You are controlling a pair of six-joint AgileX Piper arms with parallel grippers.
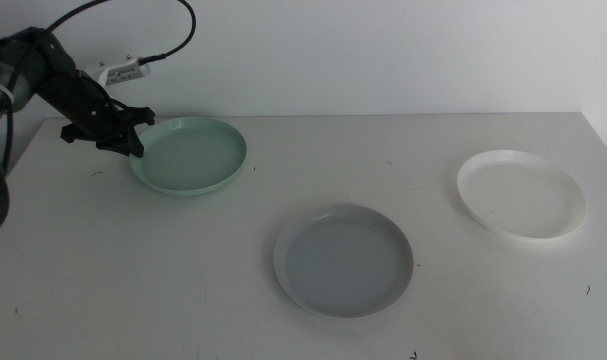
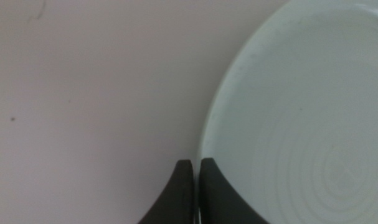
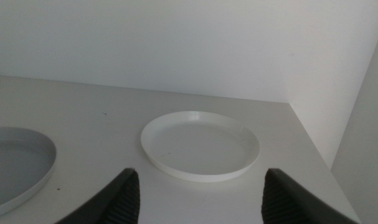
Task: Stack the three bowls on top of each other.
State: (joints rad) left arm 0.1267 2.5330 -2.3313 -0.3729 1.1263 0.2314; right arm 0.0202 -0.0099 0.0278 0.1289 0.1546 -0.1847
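Trouble could start at the rim of the mint green bowl [image 1: 190,155]. Your left gripper [image 1: 129,134] is at that bowl's left edge, at the back left of the desk [image 1: 183,290]. In the left wrist view its two dark fingers [image 2: 184,193] are squeezed close, with the thin rim looking pinched between them. That is a very small bite on a smooth plastic edge. If you lift fast, the bowl could tip down on its far side and slip out. If it slips, it may slide away or land off the pile.

The grey-blue bowl [image 1: 343,260] sits in the front middle of the desk, well apart from the green one. The white bowl [image 1: 521,193] sits at the far right. None of the three touch yet, so no stacking is done. You have a long carry to reach either one, and a tilted bowl could catch the other bowl's rim.

Your right gripper [image 3: 198,196] is not seen in the middle view. Only the right wrist view shows it, hanging above the desk near the white bowl with its fingers spread wide and holding nothing.

Only the left wrist view shows the pinch up close. The middle view alone shows all three bowls together.
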